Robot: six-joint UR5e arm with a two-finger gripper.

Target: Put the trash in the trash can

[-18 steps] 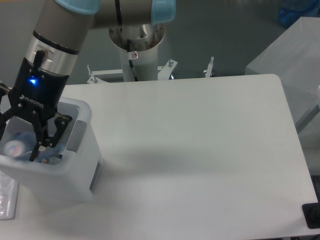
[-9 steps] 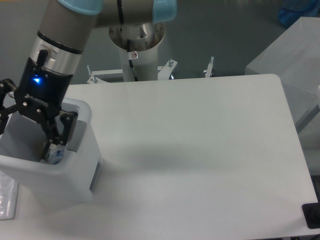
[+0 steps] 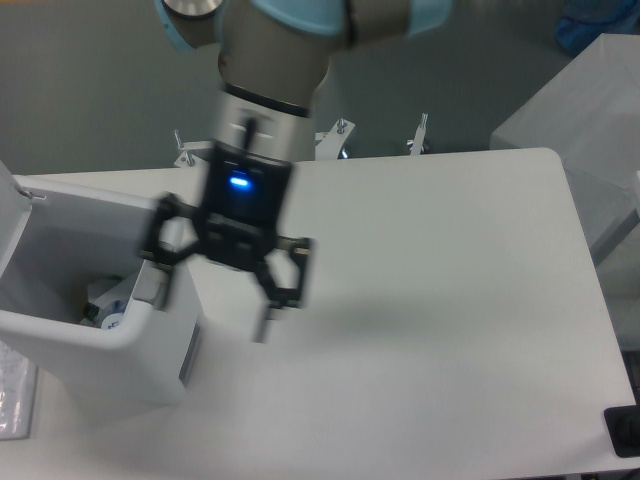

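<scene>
Tool (image 3: pixel 215 295) blurred, jaws spread wide, holding nothing, above counter (image 3: pixel 420 300) beside trash can (image 3: pixel 95 350); trash (image 3: pixel 108 305) lies inside can

White table (image 3: pixel 450 300), grey floor (image 3: pixel 100 80) behind, pale box (image 3: pixel 590 110) at right edge.

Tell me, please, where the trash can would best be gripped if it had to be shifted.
Probably its front rim, from straight above: the trash can stands upright with its lid open, so that thin rounded wall can be straddled inside and out. The boxy body looks too wide.
</scene>
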